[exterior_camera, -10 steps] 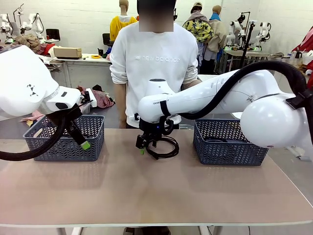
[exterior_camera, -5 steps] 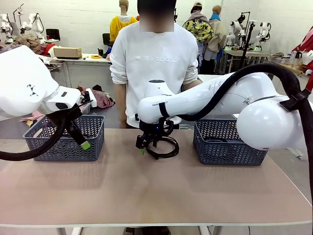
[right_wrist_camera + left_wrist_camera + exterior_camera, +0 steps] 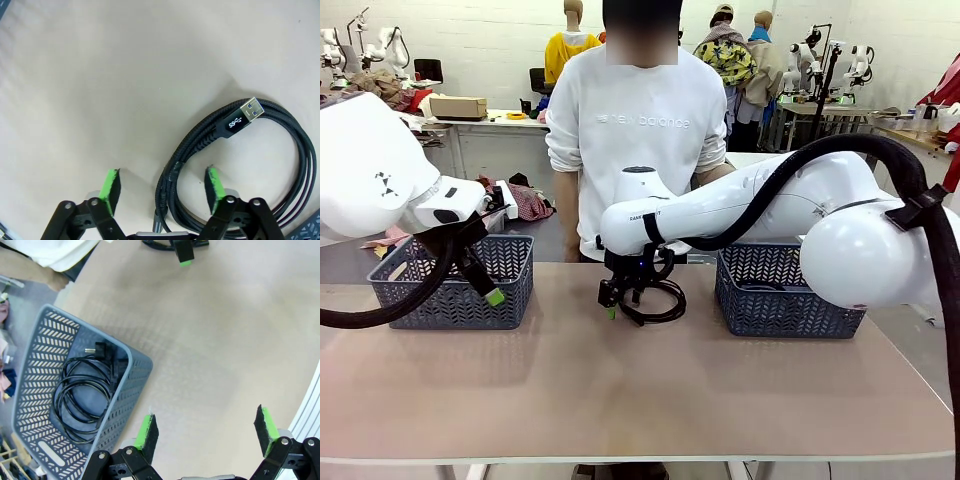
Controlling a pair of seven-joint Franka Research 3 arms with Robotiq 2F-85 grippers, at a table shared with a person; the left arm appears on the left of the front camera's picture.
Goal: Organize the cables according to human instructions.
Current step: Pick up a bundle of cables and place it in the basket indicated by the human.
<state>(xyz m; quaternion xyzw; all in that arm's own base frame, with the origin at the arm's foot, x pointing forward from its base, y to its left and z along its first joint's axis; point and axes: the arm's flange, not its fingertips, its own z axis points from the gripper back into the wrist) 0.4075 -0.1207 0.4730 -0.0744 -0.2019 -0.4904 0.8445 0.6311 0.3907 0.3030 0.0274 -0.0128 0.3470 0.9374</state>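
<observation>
Front view: we are looking across the surface [image 3: 620,390] at a person [image 3: 635,140] standing at the far side, with a grey basket on the left [image 3: 455,280] and a grey basket on the right [image 3: 785,290]. The right hand [image 3: 617,300] is reaching to mid-surface, poised over a coiled black cable [image 3: 655,300]; the left hand [image 3: 485,285] is hovering in front of the left basket. Left wrist view: the left hand [image 3: 205,432] is standing wide open and empty above bare surface, and one coiled power cord [image 3: 85,390] is lying inside the left basket [image 3: 135,370]. Right wrist view: the right hand [image 3: 162,187] is straddling one side of the braided cable [image 3: 240,145], whose USB plug [image 3: 245,112] is lying on the coil; the pads are apart from the strands, so we are reading the jaws as partly open and not yet gripping. We are judging the task as under way: one cord is binned, something dark is lying in the right basket, and this cable is awaiting pickup.
</observation>
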